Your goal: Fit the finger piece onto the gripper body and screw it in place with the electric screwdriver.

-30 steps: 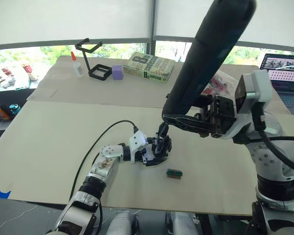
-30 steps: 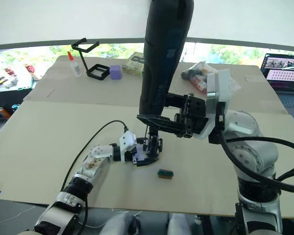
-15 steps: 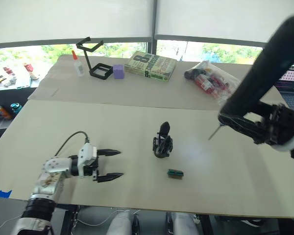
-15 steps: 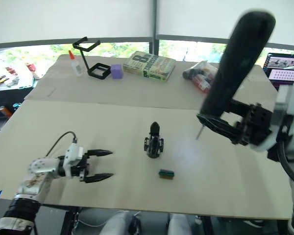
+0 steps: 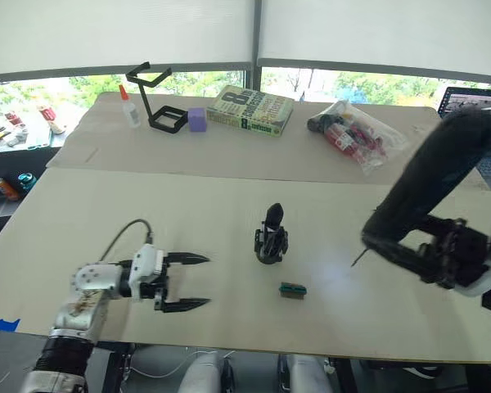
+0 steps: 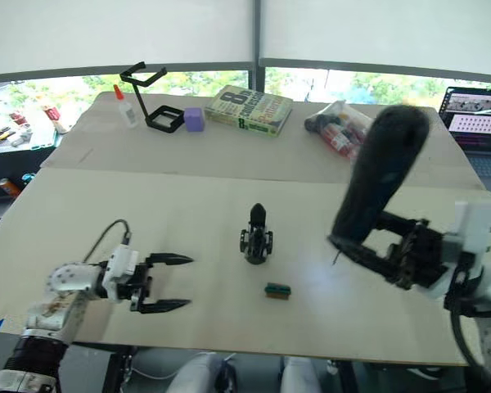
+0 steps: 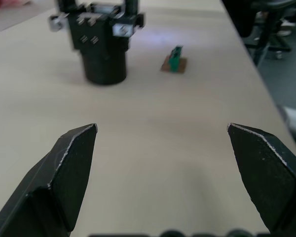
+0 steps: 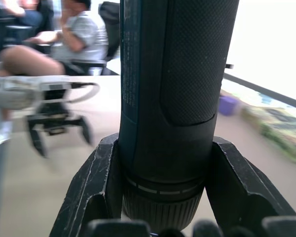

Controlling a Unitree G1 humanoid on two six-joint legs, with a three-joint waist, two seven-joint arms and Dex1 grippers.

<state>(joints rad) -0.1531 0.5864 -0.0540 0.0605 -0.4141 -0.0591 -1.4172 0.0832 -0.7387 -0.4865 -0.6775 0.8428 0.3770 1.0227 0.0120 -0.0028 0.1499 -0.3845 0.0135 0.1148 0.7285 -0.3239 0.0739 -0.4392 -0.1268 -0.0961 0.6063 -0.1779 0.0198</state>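
Gripper body (image 5: 271, 237): one; electric screwdriver (image 6: 378, 177): one.

A large white "8" stands on the cover of the green book (image 5: 250, 110) at the far side of the table; its smaller lettering is too small to read. Nothing else is legible.

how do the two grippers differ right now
The left gripper is open with nothing between its black fingers, while the right gripper is shut on the electric screwdriver. The left gripper sits low over the table, left of the gripper body; the right gripper is off to that body's right, holding the screwdriver tilted, bit down. Both have two black pointed fingers.
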